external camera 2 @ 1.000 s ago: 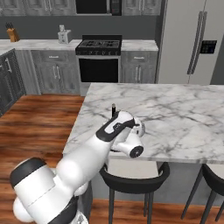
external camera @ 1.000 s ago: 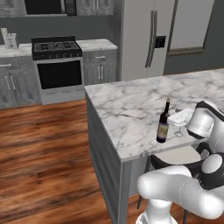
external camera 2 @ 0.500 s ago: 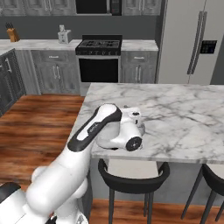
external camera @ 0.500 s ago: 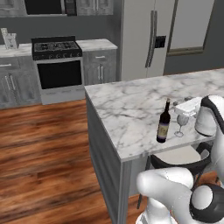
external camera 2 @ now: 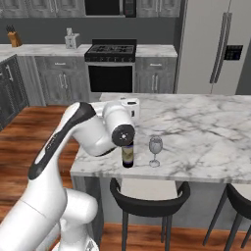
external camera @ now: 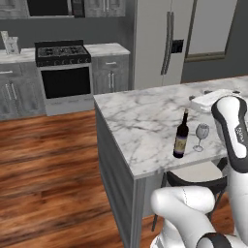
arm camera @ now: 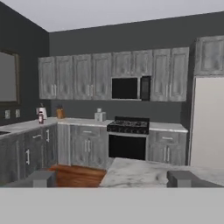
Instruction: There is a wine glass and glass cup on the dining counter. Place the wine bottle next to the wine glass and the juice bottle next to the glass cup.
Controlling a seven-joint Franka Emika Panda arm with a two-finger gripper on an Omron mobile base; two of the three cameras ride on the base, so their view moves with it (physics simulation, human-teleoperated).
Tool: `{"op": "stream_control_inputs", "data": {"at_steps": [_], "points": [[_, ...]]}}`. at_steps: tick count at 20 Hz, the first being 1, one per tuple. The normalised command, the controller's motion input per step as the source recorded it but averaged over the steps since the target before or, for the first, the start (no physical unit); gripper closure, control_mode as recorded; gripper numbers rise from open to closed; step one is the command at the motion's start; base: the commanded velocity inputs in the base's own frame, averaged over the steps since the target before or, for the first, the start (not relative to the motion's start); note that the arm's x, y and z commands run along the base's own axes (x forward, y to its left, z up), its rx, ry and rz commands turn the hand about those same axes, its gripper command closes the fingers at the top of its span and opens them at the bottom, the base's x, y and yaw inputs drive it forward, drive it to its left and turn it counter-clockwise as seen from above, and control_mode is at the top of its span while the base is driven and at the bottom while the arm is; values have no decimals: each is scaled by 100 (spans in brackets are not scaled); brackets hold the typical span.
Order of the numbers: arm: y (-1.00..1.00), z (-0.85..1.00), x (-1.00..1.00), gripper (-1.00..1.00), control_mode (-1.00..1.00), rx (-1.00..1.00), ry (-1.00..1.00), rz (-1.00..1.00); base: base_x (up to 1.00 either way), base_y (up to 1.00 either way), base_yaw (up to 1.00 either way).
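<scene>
The dark wine bottle [external camera: 181,136] [external camera 2: 128,154] stands upright near the front edge of the dining counter [external camera: 140,121] [external camera 2: 211,122], with the wine glass [external camera: 201,136] [external camera 2: 155,149] right beside it. My gripper [arm camera: 111,178] is open and holds nothing. It hovers above the marble behind the bottle, and its white hand [external camera: 211,100] [external camera 2: 128,104] points level across the kitchen. A small red juice bottle [arm camera: 40,117] stands on the far worktop at the left of the hand view. The glass cup is out of view.
Black stools [external camera 2: 149,193] [external camera: 198,181] are tucked under the counter's front edge. The range [external camera: 63,68] [arm camera: 128,140] and the fridge [external camera: 164,43] line the back wall. My arm's elbow [external camera 2: 105,130] hangs over the counter's left corner, just in front of the bottle.
My hand has lifted up and back from the bottle and glass, which stay where they stood. The jaws have spread slightly wider.
</scene>
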Motion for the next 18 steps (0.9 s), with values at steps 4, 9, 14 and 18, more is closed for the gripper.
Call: {"op": "stream_control_inputs", "data": {"at_steps": [4,9,14,18], "points": [[100,45,-26,-100,-100,-18,9,19,0,0,0],[100,1,-26,-100,-100,-20,14,24,0,0,0],[79,-9,-14,-100,-100,-8,20,6,0,0,0],[43,-9,-26,-100,-100,-2,23,0,0,0,0]]}}
